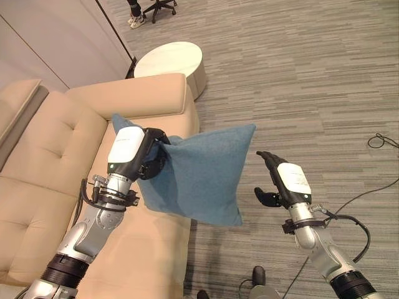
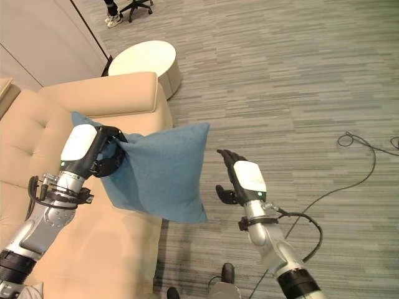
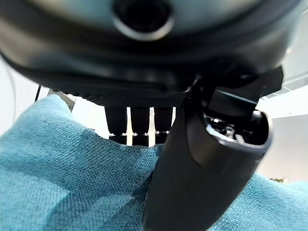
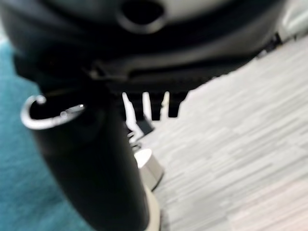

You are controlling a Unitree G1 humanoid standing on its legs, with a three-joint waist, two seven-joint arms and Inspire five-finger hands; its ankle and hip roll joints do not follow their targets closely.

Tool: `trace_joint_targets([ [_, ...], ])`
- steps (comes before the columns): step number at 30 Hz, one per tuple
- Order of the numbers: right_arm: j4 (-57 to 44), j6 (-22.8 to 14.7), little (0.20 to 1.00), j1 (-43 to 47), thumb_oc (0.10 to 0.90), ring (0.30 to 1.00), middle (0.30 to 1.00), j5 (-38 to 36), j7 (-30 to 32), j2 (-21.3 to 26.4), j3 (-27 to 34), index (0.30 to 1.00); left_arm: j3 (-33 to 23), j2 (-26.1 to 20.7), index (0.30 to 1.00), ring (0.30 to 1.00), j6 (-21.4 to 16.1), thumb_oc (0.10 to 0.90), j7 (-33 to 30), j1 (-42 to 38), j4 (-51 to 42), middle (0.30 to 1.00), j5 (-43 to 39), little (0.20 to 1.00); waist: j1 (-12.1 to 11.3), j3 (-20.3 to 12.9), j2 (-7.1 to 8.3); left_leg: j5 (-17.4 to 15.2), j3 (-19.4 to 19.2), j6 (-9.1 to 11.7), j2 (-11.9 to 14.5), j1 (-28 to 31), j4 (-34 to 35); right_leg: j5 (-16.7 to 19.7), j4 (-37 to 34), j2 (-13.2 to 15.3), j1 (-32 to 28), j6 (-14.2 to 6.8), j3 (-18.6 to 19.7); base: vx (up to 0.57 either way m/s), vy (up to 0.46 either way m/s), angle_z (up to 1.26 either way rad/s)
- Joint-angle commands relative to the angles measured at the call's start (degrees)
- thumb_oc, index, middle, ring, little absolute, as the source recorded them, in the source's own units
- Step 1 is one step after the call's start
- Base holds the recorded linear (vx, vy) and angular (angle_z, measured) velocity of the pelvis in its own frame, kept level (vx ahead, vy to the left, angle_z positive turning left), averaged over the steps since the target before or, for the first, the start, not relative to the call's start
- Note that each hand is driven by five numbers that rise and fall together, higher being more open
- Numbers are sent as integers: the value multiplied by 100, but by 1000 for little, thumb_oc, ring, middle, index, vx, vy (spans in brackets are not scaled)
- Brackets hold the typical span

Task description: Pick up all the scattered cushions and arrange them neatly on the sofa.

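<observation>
Left eye view, near to far: left hand [image 1: 148, 157] is up over the sofa [image 1: 56, 162] seat, fingers and thumb curled tight on the middle of the upper edge of a blue cushion [image 1: 202, 177]. Cushion hangs off that pinch, tilted, in the air. Its bulk spreads toward the robot's right, past the sofa's front edge, with the lower corner over the grey carpet floor [image 1: 299, 87]; not resting on the seat. Left wrist view confirms the grip: thumb [image 3: 202, 168] pressed down on the teal cloth, fingers [image 3: 139, 124] in a row behind the bunched fabric.

Right hand [image 1: 274, 180] is out over the carpet, just beside the cushion's free side edge but apart from it, nothing in it. Fingers straight and loose, thumb standing off, palm turned toward the cushion. Right wrist view shows its fingers [image 4: 149, 103] extended, with a strip of blue cloth off to one side, no contact.

Beige tufted sofa runs along the robot's left, armrest [image 1: 134, 93] at its far end. Past the armrest stands a round white side table [image 1: 171, 62] by the wall. Farther back, a person's shoes [image 1: 136, 20] and an office chair base [image 1: 159, 7] on the carpet.
</observation>
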State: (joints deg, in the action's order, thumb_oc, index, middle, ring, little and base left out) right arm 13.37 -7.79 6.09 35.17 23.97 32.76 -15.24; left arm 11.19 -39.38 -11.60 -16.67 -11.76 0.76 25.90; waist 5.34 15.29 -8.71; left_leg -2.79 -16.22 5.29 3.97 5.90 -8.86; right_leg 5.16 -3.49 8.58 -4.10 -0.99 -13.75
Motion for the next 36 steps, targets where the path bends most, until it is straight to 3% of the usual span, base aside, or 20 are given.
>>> trace_joint_targets([
  [1,-451,-473,900,-420,800,900,900,-568,16,-195,-109,900,-778,-163,300,300,-418,400,-1227,-1025,-709,300,-358,300,-124,-919,-102,-152,157,111,478,129,605,-798,58,318,-293,-833,-285,5,-14,17],
  [2,-451,-480,900,-424,800,900,900,-589,1,-196,-107,900,-778,-169,300,300,-414,400,-1223,-1012,-720,300,-359,300,-123,-927,-94,-150,159,110,475,131,610,-797,54,320,-296,-834,-288,7,-6,4],
  [3,-116,-555,900,-493,800,900,900,-1280,-327,-434,-127,900,-808,-163,300,300,-428,400,-1161,-997,-768,300,-374,300,-139,-943,-75,-160,171,104,458,145,626,-779,52,321,-306,-836,-288,8,0,-4],
  [8,216,-657,900,-535,800,900,900,-2237,-759,-728,-116,900,-827,-178,300,300,-454,400,-1039,-996,-753,300,-476,300,-169,-969,-27,-184,204,94,417,177,685,-739,37,352,-335,-853,-303,5,5,2],
  [17,740,-684,900,-42,800,900,900,-2440,-767,-895,-201,900,-857,-109,300,300,-622,400,-797,-823,-946,300,-862,300,-340,-1032,-19,-179,276,73,335,204,802,-698,26,427,-357,-880,-382,6,3,5],
  [25,1273,-669,900,863,800,900,900,-2776,-837,-1244,-659,900,-725,166,300,300,-802,400,-661,-677,-1040,300,-1578,300,-577,-1058,-52,-213,347,53,246,236,813,-669,-17,508,-461,-880,-502,8,10,4],
  [35,1400,-763,900,1014,800,900,900,-4595,-1902,-1883,-1143,900,-324,414,300,300,-879,400,-515,-1108,-998,300,-1777,300,-684,-1048,-24,-196,435,57,166,193,845,-639,-12,580,-485,-906,-626,7,11,9],
  [36,1400,-756,531,1014,554,531,531,-4827,-2054,-1910,-1170,531,-259,441,300,300,-879,400,-477,-1195,-969,300,-1807,300,-683,-1042,-12,-192,442,60,160,187,850,-639,-5,585,-485,-910,-633,3,1,8],
])
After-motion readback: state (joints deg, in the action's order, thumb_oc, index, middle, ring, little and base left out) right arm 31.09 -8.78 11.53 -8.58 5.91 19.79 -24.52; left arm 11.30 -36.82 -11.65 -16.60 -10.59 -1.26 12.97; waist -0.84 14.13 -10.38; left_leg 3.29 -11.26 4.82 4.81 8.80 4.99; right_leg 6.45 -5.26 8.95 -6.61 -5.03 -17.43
